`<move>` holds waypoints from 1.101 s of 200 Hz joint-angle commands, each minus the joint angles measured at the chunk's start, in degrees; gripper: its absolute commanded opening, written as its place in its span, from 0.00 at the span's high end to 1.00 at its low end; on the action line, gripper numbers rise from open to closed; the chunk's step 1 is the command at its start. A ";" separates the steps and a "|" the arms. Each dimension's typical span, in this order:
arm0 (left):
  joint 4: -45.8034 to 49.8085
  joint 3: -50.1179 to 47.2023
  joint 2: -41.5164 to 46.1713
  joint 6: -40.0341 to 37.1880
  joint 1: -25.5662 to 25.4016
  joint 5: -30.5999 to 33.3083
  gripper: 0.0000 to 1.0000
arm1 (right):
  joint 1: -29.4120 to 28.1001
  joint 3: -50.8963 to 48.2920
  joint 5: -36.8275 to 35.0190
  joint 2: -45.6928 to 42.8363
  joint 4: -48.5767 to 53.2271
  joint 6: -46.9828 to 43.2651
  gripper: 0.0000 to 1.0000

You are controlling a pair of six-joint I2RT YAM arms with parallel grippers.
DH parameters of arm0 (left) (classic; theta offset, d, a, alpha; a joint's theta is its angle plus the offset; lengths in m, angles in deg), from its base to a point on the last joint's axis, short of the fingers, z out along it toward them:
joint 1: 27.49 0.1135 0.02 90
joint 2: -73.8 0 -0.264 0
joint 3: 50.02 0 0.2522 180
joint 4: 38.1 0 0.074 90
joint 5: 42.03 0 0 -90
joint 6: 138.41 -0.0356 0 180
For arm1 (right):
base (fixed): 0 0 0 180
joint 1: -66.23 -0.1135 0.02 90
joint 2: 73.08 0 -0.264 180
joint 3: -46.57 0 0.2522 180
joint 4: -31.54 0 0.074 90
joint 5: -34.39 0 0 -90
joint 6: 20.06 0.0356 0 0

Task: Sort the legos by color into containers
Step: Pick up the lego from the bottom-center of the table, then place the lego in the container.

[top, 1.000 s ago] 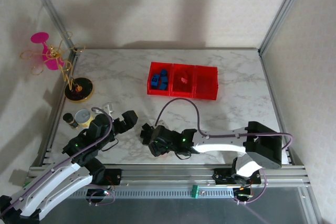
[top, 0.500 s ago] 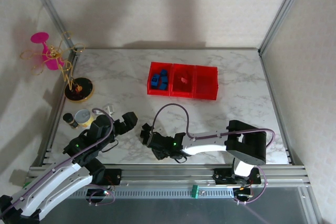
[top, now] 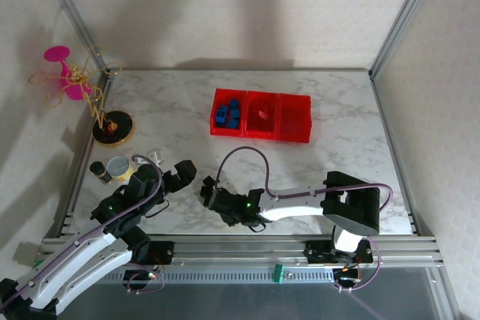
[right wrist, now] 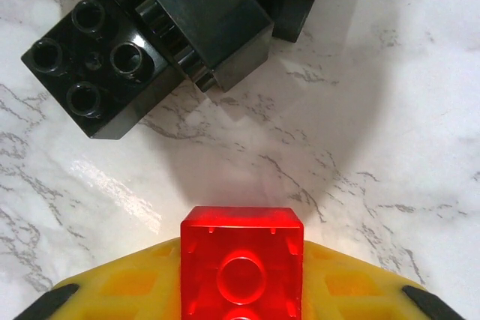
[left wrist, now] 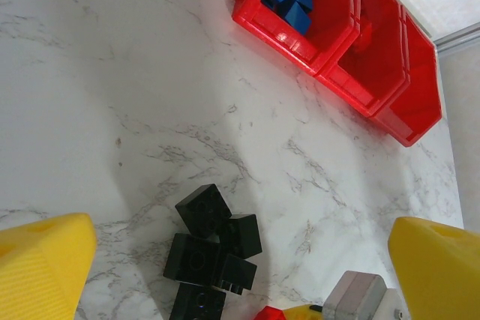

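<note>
1. The small red plastic brick (right wrist: 241,260) sits hollow side up between the yellow pads of the right hand (top: 210,195). It is low over the white marbled worktop (top: 337,162), near the 6 o'clock edge in the top view.
2. The right hand is closed on that brick, with its pads against two opposite side walls. The hold looks square rather than on a corner.
3. The red brick is probably light, stiff and hard to damage. Its glossy walls look slippery, so the flat opposite walls are the place to hold. A pinch on the studs or a corner could squirt it out.
4. In the right wrist view, a heap of black plastic bricks (right wrist: 97,65) lies at 11 to 12 o'clock from the red brick, near it but apart. One shows four studs upward and another lies on its side.
5. The left hand (top: 178,174) is at 9 o'clock from the right hand. Its yellow fingers (left wrist: 45,260) are spread wide and hold nothing.
6. Three joined red translucent plastic bins (top: 294,119) stand at 1 o'clock from the right hand, well apart from it. The 9 o'clock bin holds blue plastic bricks (top: 227,114). The middle bin holds one red piece (top: 263,115), so it is likely where the red brick belongs.
7. A small round tin (top: 118,164) stands by the worktop's 9 o'clock edge.
</note>
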 commanded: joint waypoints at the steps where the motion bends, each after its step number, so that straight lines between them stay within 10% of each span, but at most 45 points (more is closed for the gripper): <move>1: -1.11 0.54 -0.57 0.17 0.44 0.12 0.01 | 1.27 1.63 -1.23 -4.27 2.20 1.78 0.71; 100: -8.99 7.18 -11.48 -4.83 0.44 -1.77 0.00 | 23.44 9.19 -5.82 -9.88 5.48 -1.52 0.69; 220: -19.57 11.02 -23.38 -6.32 0.44 -2.70 0.00 | 41.66 29.30 -5.87 13.18 -3.70 -13.04 0.69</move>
